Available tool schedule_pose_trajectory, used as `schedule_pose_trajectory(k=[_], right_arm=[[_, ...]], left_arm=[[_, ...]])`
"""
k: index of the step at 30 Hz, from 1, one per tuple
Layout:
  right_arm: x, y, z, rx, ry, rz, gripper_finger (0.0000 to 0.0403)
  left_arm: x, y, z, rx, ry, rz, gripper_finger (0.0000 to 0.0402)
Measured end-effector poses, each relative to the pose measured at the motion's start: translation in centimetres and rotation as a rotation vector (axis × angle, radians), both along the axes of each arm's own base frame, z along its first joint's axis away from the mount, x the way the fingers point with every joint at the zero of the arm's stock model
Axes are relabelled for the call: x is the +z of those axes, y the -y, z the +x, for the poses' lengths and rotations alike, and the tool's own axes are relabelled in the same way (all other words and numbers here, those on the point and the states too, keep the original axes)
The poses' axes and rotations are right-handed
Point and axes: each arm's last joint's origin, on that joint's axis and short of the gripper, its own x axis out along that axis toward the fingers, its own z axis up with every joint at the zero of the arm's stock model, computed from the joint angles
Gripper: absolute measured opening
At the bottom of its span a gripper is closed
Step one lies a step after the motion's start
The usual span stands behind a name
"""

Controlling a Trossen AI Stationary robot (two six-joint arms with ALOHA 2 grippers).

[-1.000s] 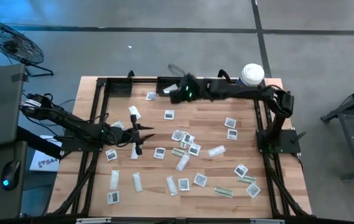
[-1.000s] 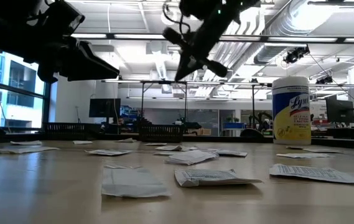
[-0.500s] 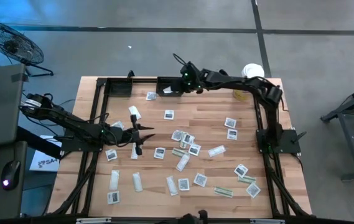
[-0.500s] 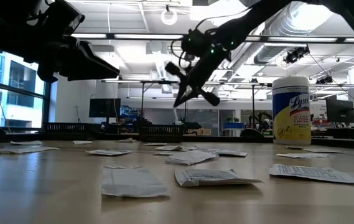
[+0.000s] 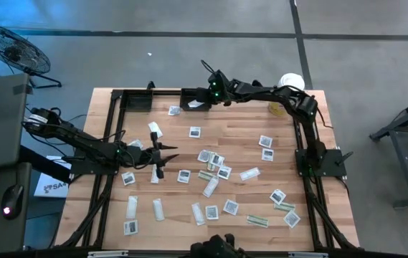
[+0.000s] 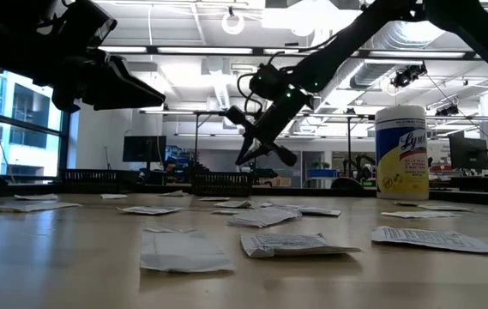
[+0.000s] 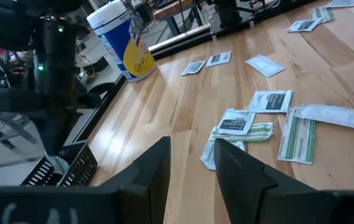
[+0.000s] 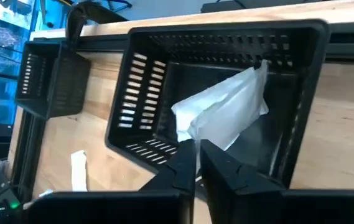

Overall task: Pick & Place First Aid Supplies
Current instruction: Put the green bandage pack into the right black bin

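White packet (image 8: 223, 112) sits tilted inside black basket (image 8: 220, 43) at tabletop's far edge; right hand (image 5: 205, 102) just above it, fingers nearly together, looks like it's letting go. Approx 25 packets (image 5: 218, 166) left across tabletop, so task barely begun. Left hand (image 5: 162, 159) hovers near left edge, half-open, empty.
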Motion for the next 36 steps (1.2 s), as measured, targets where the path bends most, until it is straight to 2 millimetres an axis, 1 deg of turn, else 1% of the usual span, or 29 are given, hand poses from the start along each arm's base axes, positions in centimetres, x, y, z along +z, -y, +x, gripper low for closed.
schedule_pose_trajectory(k=[4, 10, 13, 16, 18, 20, 23, 25, 28, 30, 32, 34, 36], right_arm=[[-0.1, 0.3, 0.1, 0.002, 0.003, -0.039, 0.0057], [0.9, 0.3, 0.7, 0.058, 0.088, -0.119, 0.0111], [2.1, -0.4, 0.9, 0.118, 0.096, -0.159, 0.0127], [3.9, -2.4, 0.8, 0.191, 0.057, -0.165, 0.0133], [5.1, -4.5, 0.5, 0.253, -0.016, -0.169, 0.0133], [6.2, -7.1, 0.0, 0.313, -0.111, -0.177, 0.0133], [7.6, -11.7, -1.1, 0.396, -0.278, -0.149, 0.0133], [8.0, -15.0, -1.9, 0.45, -0.377, -0.127, 0.0133], [7.9, -19.9, -3.1, 0.503, -0.516, -0.072, 0.0133], [7.6, -22.8, -3.7, 0.501, -0.582, -0.039, 0.0133], [6.9, -25.6, -4.2, 0.482, -0.632, -0.012, 0.0133], [5.8, -28.0, -4.9, 0.443, -0.659, 0.015, 0.0133], [4.7, -29.9, -5.5, 0.397, -0.676, 0.043, 0.0133]], left_arm=[[0.0, 0.0, 0.0, 0.0, 0.0, 0.0, 0.0121], [0.0, 0.0, 0.0, 0.0, -0.001, 0.0, 0.0121], [0.0, 0.0, 0.0, 0.0, -0.002, 0.003, 0.0121], [-0.1, 0.0, 0.0, 0.0, -0.011, 0.007, 0.0121], [-0.1, 0.0, 0.0, 0.005, -0.015, 0.01, 0.0121], [-0.2, 0.0, 0.0, 0.007, -0.02, 0.012, 0.0121], [-0.2, 0.0, 0.0, 0.007, -0.022, 0.014, 0.0121], [-0.2, 0.0, 0.0, 0.007, -0.022, 0.014, 0.0121], [-0.2, 0.0, 0.0, 0.009, -0.022, 0.015, 0.0121], [-0.2, 0.0, 0.0, 0.008, -0.021, 0.014, 0.0121], [-0.2, 0.0, 0.0, 0.008, -0.022, 0.014, 0.0121], [-0.2, 0.0, 0.0, 0.008, -0.021, 0.014, 0.0121], [-0.2, 0.0, 0.0, 0.002, -0.022, 0.013, 0.0121]])
